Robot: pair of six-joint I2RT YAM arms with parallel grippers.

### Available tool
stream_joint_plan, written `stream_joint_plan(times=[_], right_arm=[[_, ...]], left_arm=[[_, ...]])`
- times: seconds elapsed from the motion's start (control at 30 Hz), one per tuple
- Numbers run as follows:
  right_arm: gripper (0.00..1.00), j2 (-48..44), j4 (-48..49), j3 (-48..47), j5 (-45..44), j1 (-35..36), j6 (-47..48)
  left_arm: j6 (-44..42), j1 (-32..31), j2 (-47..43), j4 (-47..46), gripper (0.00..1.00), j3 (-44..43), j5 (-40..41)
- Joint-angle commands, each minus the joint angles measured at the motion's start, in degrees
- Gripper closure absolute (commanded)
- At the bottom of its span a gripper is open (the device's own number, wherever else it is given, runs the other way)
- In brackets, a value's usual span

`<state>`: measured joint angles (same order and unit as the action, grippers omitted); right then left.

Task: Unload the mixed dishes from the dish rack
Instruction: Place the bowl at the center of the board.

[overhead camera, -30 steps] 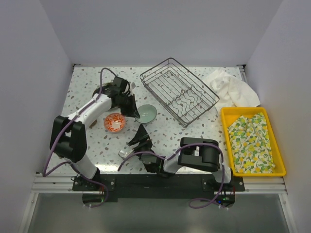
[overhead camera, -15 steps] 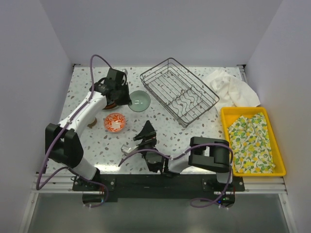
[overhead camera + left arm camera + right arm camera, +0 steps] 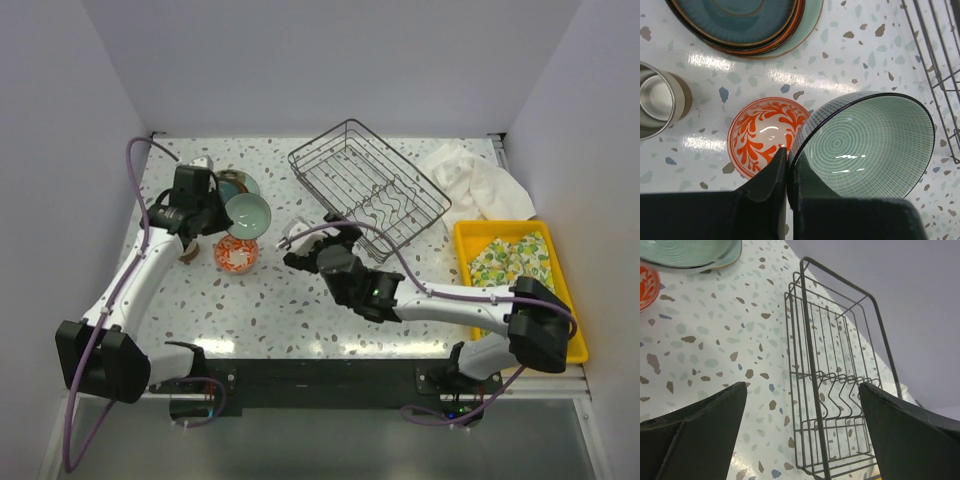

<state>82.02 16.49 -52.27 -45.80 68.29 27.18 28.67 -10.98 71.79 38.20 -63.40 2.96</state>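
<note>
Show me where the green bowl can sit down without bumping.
Bare table lies between the red bowl and the near edge. It's crowded behind: plate stack, cup and rack hem in the held green bowl.

Plate stack (image 3: 236, 183) left of dish rack (image 3: 368, 188); bowl (image 3: 236, 254) before stack; cup (image 3: 660, 102) left of bowl.

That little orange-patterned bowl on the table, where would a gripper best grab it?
By the rim, from straight above, one finger inside, one outside: the orange-patterned bowl sits upright, mouth open. Probably its near edge, since the held green bowl crowds the far side.
</note>
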Motion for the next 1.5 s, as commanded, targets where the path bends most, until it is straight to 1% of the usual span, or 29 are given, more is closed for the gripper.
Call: stream_joint_plan(times=[0.0, 0.03, 0.07, 0.1, 0.13, 0.2, 0.23, 0.27, 0.3, 0.37, 0.4, 0.5, 0.7, 1.0, 1.13, 1.17, 1.23, 1.27, 1.47], right_arm=[[0.02, -3.6, -19.3, -6.5, 13.1, -7.8, -20.3], [0.02, -3.7, -22.8, -7.6, 14.3, -10.4, -22.0], [0.02, -3.9, -24.2, -9.2, 16.3, -11.9, -25.6], [0.02, -4.3, -25.2, -9.8, 18.3, -13.3, -27.2], [0.02, -5.5, -26.2, -10.0, 22.4, -16.7, -32.2], [0.02, -6.9, -26.4, -9.3, 26.7, -20.0, -36.3], [0.02, -7.6, -26.3, -8.4, 28.6, -23.3, -39.7], [0.02, -8.6, -26.3, -8.0, 32.1, -24.8, -41.1], [0.02, -9.1, -26.4, -7.2, 33.5, -27.6, -42.4], [0.02, -10.3, -26.3, -6.4, 37.3, -30.1, -45.4], [0.02, -10.6, -26.5, -5.7, 38.3, -32.3, -46.0], [0.02, -12.1, -26.2, -4.1, 41.1, -35.4, -48.0], [0.02, -13.5, -25.6, -1.9, 43.3, -38.1, -49.9], [0.02, -13.7, -25.7, -1.3, 44.3, -39.0, -49.3], [0.02, -13.7, -25.6, -1.3, 44.7, -39.2, -49.4], [0.02, -13.9, -25.5, -1.3, 44.7, -39.3, -49.3], [0.02, -13.9, -25.5, -1.3, 44.7, -39.3, -49.2], [0.02, -13.8, -25.5, -1.3, 44.7, -39.4, -49.2], [0.02, -13.6, -25.3, -1.5, 45.4, -39.5, -49.3]], left_arm=[[-0.4, 1.3, -3.8, -4.2, 1.00, 3.8, 0.3], [-0.4, 1.5, -4.0, -4.2, 1.00, 4.4, 0.5], [-0.4, 1.6, -4.5, -4.5, 1.00, 5.1, 0.6], [-0.3, 1.8, -4.7, -4.8, 1.00, 6.4, 0.8], [-0.4, 2.0, -4.9, -5.2, 1.00, 7.1, 0.9], [-0.4, 2.5, -4.8, -5.8, 1.00, 8.5, 1.1], [-0.4, 2.5, -4.5, -6.5, 1.00, 8.7, 1.1], [-0.5, 2.5, -4.2, -6.8, 1.00, 9.2, 1.1], [-0.5, 2.7, -3.5, -7.2, 1.00, 9.3, 1.1], [-0.5, 2.9, -2.7, -7.8, 1.00, 9.6, 1.1], [-0.5, 3.0, -2.1, -7.9, 1.00, 9.5, 1.1], [-0.7, 3.2, -1.4, -8.3, 1.00, 10.1, 2.0], [-1.8, 3.9, 0.4, -9.4, 1.00, 11.9, 3.4], [-2.3, 4.0, 3.4, -10.9, 1.00, 13.5, 3.2], [-2.6, 4.0, 4.2, -10.7, 0.92, 13.5, 3.3], [-2.7, 4.0, 4.3, -10.6, 0.88, 13.5, 3.2], [-2.9, 4.0, 4.8, -10.1, 0.85, 13.2, 3.1], [-3.1, 4.0, 4.9, -9.9, 0.82, 13.0, 3.1], [-3.4, 4.0, 5.0, -8.8, 0.72, 12.6, 3.1]])
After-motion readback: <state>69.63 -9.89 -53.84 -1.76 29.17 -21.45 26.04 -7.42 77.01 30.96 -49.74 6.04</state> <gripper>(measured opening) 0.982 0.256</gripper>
